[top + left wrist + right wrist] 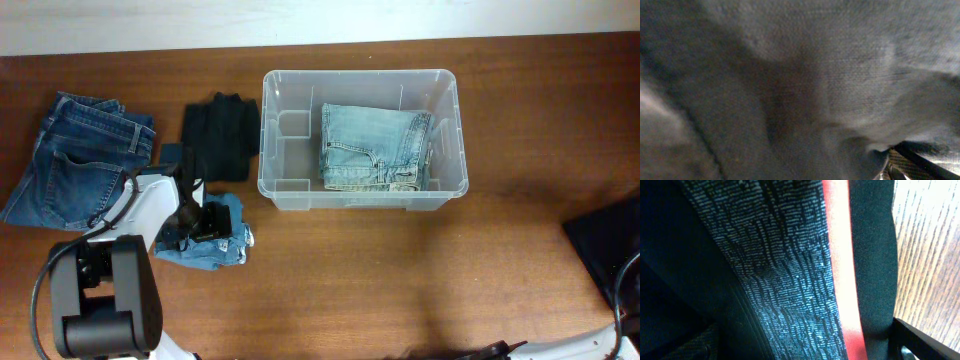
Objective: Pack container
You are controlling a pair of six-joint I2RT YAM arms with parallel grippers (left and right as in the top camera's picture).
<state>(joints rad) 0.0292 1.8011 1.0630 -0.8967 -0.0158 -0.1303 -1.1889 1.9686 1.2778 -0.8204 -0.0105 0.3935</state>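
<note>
Left gripper (205,222), jaws spread wide on the crumpled light-blue denim (222,250), is the nearer tool; the container (267,150) sits mid-table, farther out to its right, long axis left-right.

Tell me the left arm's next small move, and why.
Probably close the left gripper on the crumpled light-blue garment. Its jaws stand open right down on that cloth, which fills the left wrist view. The container still has free floor beside the folded jeans.
</note>
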